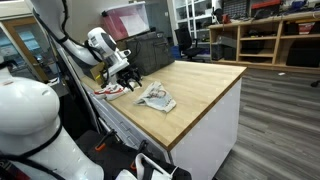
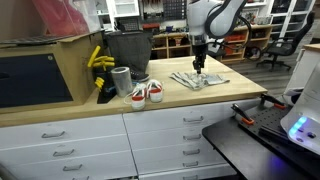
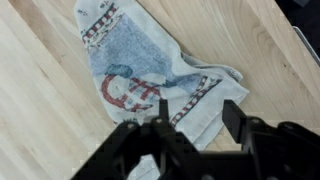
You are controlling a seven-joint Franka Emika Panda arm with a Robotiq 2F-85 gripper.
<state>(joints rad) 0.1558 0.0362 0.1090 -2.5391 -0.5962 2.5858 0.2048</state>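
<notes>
A crumpled white cloth with red and blue print (image 3: 140, 70) lies on the wooden countertop (image 3: 40, 120). It also shows in both exterior views, cloth (image 1: 156, 97) and cloth (image 2: 198, 79). My gripper (image 3: 198, 118) hangs just above the cloth's near edge. Its two black fingers (image 3: 236, 116) stand apart with nothing between them. In the exterior views the gripper (image 2: 199, 63) points down over the cloth, gripper (image 1: 130, 77).
A pair of red and white shoes (image 2: 146, 93) sits near the counter's front edge beside a grey cup (image 2: 121, 80). Behind them are a black bin (image 2: 127, 47) and something yellow (image 2: 97, 58). The counter edge (image 3: 300, 40) runs close by.
</notes>
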